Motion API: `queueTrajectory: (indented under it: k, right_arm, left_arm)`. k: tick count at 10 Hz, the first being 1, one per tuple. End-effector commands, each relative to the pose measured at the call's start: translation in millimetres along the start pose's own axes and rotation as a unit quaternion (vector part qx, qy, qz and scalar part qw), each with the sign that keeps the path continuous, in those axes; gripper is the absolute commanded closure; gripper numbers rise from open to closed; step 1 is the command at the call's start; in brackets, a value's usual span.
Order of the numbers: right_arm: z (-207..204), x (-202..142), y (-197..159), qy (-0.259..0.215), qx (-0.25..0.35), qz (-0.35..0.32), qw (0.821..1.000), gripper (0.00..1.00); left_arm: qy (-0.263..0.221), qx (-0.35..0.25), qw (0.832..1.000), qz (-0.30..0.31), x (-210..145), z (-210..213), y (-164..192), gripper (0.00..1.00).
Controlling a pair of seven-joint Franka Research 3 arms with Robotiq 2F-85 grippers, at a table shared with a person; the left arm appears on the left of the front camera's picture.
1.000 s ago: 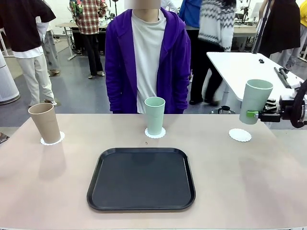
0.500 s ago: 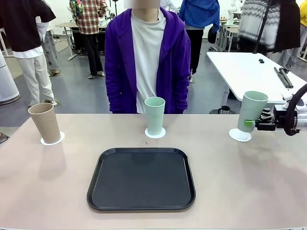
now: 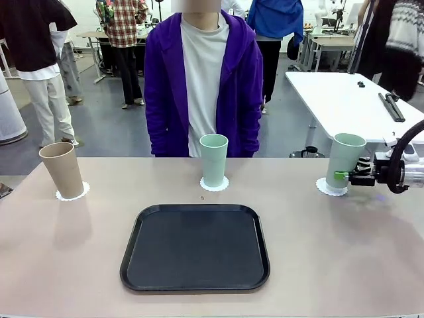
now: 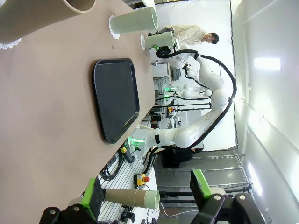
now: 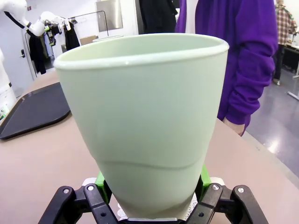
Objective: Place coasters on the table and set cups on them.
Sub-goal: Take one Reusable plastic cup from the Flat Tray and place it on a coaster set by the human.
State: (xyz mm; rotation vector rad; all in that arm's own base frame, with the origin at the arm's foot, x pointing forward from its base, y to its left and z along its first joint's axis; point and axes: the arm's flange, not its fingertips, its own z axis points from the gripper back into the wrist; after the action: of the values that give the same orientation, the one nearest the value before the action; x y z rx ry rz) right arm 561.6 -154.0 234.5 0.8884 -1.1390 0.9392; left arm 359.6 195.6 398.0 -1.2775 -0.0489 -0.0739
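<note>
A tan cup (image 3: 61,169) stands on a white coaster (image 3: 71,195) at the far left of the table (image 3: 344,265). A mint green cup (image 3: 213,159) stands on a second coaster (image 3: 214,185) in front of the person. My right gripper (image 3: 343,176) is shut on another mint green cup (image 3: 346,159), with its base just above the third coaster (image 3: 330,188). In the right wrist view this cup (image 5: 145,116) sits between the green pads (image 5: 204,179). My left gripper (image 4: 145,191) is open and holds nothing, well away from the tan cup (image 4: 42,18).
A black tray (image 3: 195,246) lies bare in the middle of the table's near half. A person in a purple jacket (image 3: 202,79) stands at the far edge, hands down. A white table (image 3: 344,99) stands behind at the right.
My right gripper has come down and slightly left with the mint green cup, from high above the right coaster to just over it. The other cups have not moved.
</note>
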Motion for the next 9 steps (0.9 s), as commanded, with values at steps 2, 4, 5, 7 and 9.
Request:
queueTrajectory:
  k: [2, 4, 5, 7, 9]
  right_arm:
    - [-8, -4, -15, -0.009, -0.007, -0.018, 1.000, 0.19]
    - [-11, -8, -17, -0.011, -0.004, -0.022, 1.000, 0.19]
    - [-13, -9, -17, -0.017, 0.001, -0.028, 0.999, 0.19]
    - [-16, -9, -17, -0.019, 0.003, -0.033, 0.999, 0.19]
    - [-15, -10, -16, -0.015, 0.003, -0.036, 0.999, 0.19]
  left_arm:
    - [-0.002, -0.007, 1.000, -0.009, -2, 1, -1, 0.00]
    - [-0.002, -0.007, 1.000, -0.009, -2, 1, -1, 0.00]
    - [-0.002, -0.007, 1.000, -0.009, -2, 1, -1, 0.00]
    - [-0.002, -0.007, 1.000, -0.009, -2, 1, -1, 0.00]
    - [-0.002, -0.007, 1.000, -0.009, -2, 1, -1, 0.00]
